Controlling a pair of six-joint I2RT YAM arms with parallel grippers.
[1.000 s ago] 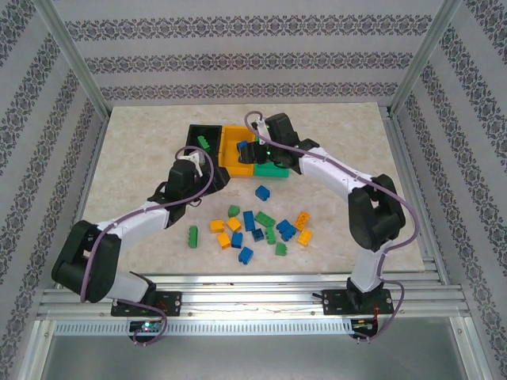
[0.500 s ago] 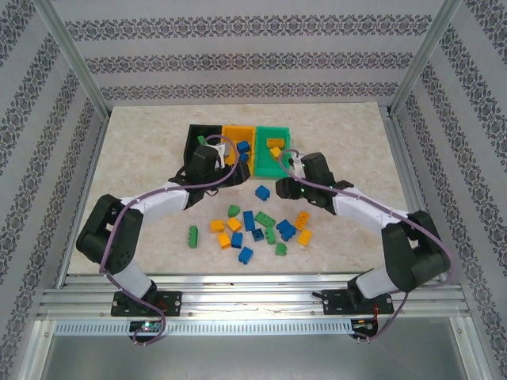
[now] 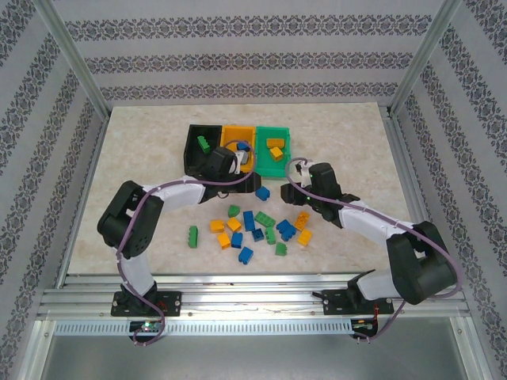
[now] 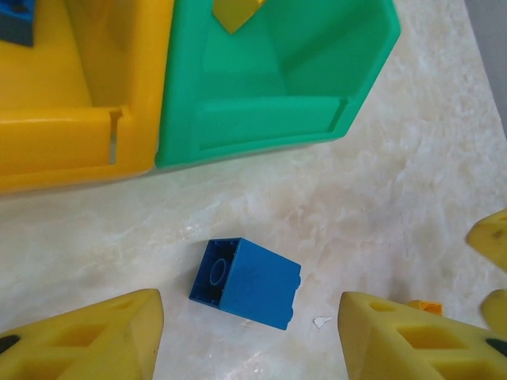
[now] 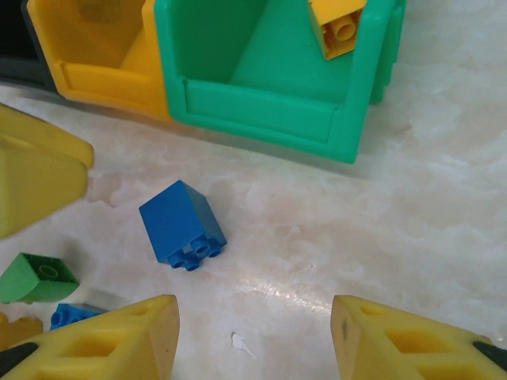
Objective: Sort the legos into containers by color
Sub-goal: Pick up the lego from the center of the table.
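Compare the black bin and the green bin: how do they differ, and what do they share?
The black bin sits at the row's left end; the green bin at its right end. The black bin holds a green brick; the green bin holds two orange-yellow bricks. Both are open-topped, rectangular and flank the orange-yellow bin.

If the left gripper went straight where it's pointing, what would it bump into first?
Probably the blue brick, lying on its side on the table right ahead of the open left gripper, though depth is hard to judge.
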